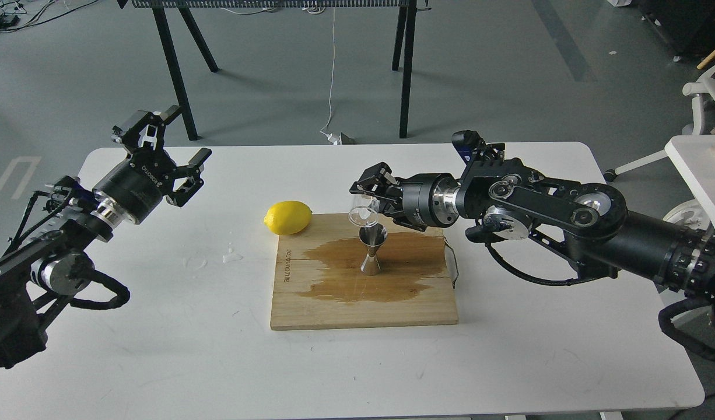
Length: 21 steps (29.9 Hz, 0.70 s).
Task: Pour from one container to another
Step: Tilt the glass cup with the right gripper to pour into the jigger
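Note:
The steel jigger (372, 249) stands upright on the wooden board (363, 303), in the middle of a dark wet stain. Just above its mouth the clear cup (362, 214) is tipped on its side, rim facing left and down. My right gripper (374, 195) is shut on the clear cup, reaching in from the right. Whether any liquid is in the cup I cannot make out. My left gripper (172, 140) is held open above the table's far left, well away from both containers, with nothing between its fingers.
A yellow lemon (287, 217) lies at the board's far left corner. Small water drops (232, 255) sit on the white table (159, 350) left of the board. A thin metal handle is fixed at the board's right edge. Black trestle legs (405, 70) stand behind the table.

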Available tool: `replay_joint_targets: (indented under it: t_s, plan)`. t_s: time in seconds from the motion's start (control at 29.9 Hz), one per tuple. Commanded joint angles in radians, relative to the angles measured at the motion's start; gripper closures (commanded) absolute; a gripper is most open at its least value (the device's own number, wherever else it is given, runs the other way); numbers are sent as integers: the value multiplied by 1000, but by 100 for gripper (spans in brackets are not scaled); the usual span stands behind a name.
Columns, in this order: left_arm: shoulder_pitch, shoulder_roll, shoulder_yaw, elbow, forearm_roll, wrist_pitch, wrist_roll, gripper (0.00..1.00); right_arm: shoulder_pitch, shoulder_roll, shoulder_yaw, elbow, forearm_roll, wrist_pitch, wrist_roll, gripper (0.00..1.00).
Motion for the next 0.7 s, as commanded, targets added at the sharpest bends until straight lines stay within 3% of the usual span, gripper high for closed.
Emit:
replay_joint_targets:
  t_s: [0.0, 0.67]
  plan:
    - [0, 0, 0, 0, 0, 0, 0, 10, 20, 0, -20, -2, -19, 0, -1, 59]
    - [0, 2, 0, 0, 0, 0, 0, 10, 89, -6, -106, 11, -24, 12, -1, 59]
